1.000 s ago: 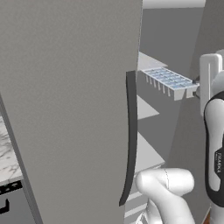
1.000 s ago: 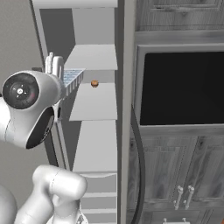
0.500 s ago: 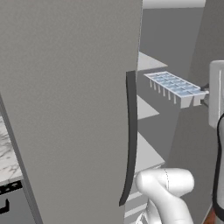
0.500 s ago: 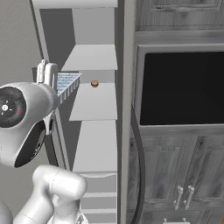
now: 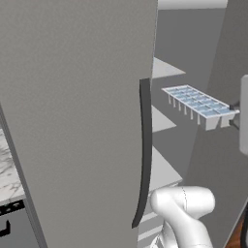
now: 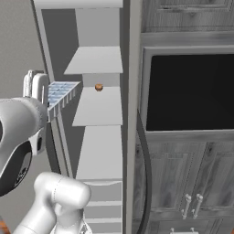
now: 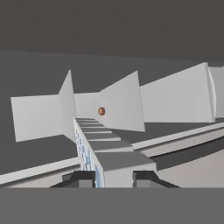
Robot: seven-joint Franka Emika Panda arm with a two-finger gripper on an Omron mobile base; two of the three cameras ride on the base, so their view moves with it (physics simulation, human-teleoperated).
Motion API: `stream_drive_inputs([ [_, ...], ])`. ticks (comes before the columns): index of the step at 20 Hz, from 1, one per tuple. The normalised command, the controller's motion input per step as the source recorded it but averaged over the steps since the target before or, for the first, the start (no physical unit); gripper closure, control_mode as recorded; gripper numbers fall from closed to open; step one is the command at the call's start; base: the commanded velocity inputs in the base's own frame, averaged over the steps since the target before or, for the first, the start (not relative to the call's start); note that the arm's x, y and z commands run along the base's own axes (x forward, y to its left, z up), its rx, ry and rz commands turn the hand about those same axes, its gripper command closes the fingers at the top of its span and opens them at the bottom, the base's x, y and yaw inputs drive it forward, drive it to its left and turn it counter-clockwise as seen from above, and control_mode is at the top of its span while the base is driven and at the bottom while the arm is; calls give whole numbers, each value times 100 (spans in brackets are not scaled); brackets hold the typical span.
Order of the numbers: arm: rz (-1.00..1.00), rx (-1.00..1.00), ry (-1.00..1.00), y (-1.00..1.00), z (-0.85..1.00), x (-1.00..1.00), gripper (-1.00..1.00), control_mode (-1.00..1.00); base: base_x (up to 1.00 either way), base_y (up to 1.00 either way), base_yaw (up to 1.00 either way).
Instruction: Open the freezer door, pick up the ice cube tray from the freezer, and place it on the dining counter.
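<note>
The freezer door (image 5: pixel 72 121) stands swung open, its dark bar handle (image 5: pixel 144 155) facing the left base camera; in the right base view it is edge-on (image 6: pixel 131 114). The pale blue ice cube tray (image 5: pixel 199 102) hangs level in the air in front of the freezer shelves, clear of them. My gripper (image 7: pixel 113 177) is shut on the tray's near end (image 7: pixel 109 157), one finger on each side. The right base view has the tray (image 6: pixel 59 93) sticking out from the gripper (image 6: pixel 43 93) toward the shelves. The dining counter is out of view.
White freezer shelves (image 6: pixel 98 107) are stacked behind the tray, with a small brown round thing (image 6: pixel 98 87) on one. A dark wall oven (image 6: pixel 187 91) and grey cabinet doors (image 6: pixel 192 183) are to the right. A marble top (image 5: pixel 6 167) sits left of the door.
The tray, still in my gripper, has drawn back out of the freezer, away from the shelves. The hand and arm have pulled back with it.
</note>
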Motion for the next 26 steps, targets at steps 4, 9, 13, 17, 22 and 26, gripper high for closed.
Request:
stream_drive_inputs([
  [4,0,0,0,9,0,-9,100,-100,0,0,0],
  [9,0,0,0,0,0,-3,100,100,-27,0,0],
  [13,0,0,0,0,0,0,100,100,-62,0,0],
  [17,0,0,0,0,0,0,100,100,-81,0,0],
  [22,0,0,0,0,0,0,100,100,-84,6,3],
  [26,0,0,0,0,0,0,100,100,-82,23,14],
])
